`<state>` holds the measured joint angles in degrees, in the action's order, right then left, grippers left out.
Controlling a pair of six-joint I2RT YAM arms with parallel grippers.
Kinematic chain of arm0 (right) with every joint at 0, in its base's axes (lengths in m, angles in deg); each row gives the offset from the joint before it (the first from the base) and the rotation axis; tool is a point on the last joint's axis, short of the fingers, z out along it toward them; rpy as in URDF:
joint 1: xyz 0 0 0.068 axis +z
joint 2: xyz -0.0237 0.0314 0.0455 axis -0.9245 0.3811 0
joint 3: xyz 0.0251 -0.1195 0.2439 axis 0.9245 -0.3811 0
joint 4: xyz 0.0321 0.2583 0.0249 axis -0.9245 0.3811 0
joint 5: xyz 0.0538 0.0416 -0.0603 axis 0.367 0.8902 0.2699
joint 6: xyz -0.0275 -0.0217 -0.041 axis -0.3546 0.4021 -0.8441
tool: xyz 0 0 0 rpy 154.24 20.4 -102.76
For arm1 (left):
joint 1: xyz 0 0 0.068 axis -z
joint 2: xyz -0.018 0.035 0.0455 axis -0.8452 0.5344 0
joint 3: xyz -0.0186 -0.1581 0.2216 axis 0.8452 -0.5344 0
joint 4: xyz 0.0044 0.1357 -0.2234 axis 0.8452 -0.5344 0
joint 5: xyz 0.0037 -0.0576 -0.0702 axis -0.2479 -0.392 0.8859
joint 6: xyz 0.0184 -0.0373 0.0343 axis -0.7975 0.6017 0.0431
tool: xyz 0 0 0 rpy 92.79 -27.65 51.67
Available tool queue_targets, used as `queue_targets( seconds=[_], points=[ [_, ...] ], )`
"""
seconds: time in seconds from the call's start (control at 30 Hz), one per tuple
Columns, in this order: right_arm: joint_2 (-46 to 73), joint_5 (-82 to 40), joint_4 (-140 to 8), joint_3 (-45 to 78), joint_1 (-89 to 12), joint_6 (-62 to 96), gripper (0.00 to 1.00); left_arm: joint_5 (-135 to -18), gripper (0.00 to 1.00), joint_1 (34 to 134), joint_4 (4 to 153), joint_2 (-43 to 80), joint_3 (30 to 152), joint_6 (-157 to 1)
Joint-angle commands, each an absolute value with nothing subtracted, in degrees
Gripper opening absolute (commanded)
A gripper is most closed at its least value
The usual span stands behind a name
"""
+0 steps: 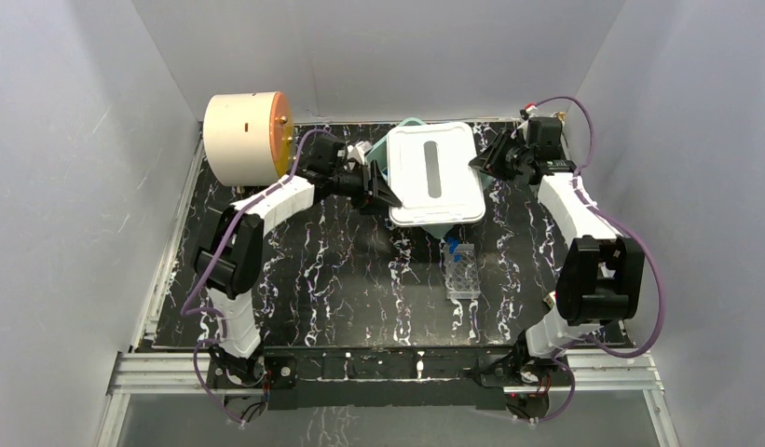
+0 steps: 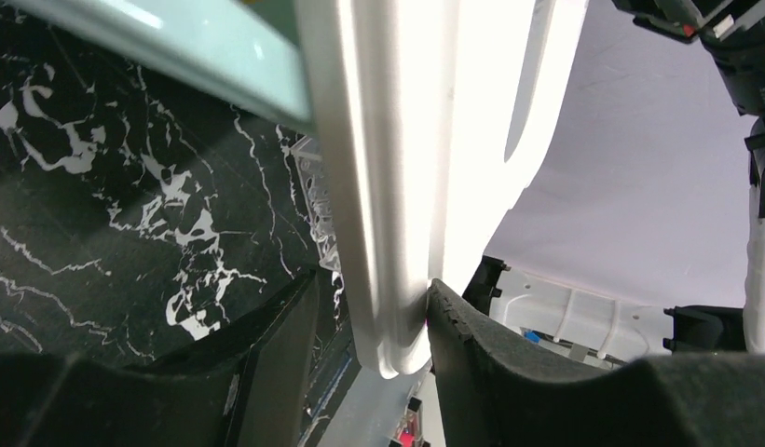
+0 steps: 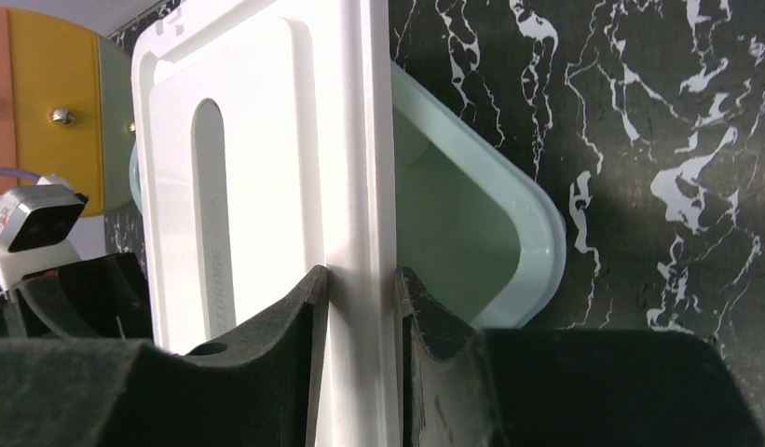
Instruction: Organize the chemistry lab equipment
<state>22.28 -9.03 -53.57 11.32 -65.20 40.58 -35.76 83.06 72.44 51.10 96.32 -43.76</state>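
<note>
Left wrist view: the left gripper has the rim of the lid between its two fingers. One finger presses on it, but beside the other a thin dark gap shows, so I cannot tell if the grip is firm. The right gripper is clamped on the opposite rim, both pads touching. The one lid sits over the one pale green bin, whose rim shows past the lid's edges. In front of the bin, apart from it, stands one rack with blue-capped tubes at its far end; I cannot count them. One drum sits at the far left corner of the table. Free marble lies between the rack and the near edge. Walls close three sides.
</note>
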Motion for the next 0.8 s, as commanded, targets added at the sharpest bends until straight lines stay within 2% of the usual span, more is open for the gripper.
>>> queue_targets(
  seconds=[0.0, 0.43, 0.63, 0.7, 0.77],
  points=[
    [24.9, -10.5, -57.4, 16.7, -65.1, 35.7, 0.27, -34.7, 0.45, 84.0, 71.5, 51.7, 100.3, -43.6],
    [31.7, -13.8, -61.8, 23.2, -61.2, 33.2, 0.28, -39.0, 0.47, 87.1, 70.5, 53.4, 103.2, -44.0],
    [34.5, -17.3, -59.4, 27.5, -60.5, 32.8, 0.28, -43.3, 0.44, 89.6, 63.8, 53.5, 106.3, -49.3],
    [34.9, -18.5, -58.4, 28.7, -60.5, 32.3, 0.33, -45.2, 0.45, 90.0, 61.9, 52.9, 106.6, -50.4],
    [35.0, -20.3, -56.3, 30.2, -60.5, 31.8, 0.40, -46.9, 0.50, 90.1, 59.9, 52.2, 106.8, -51.6]
  ],
)
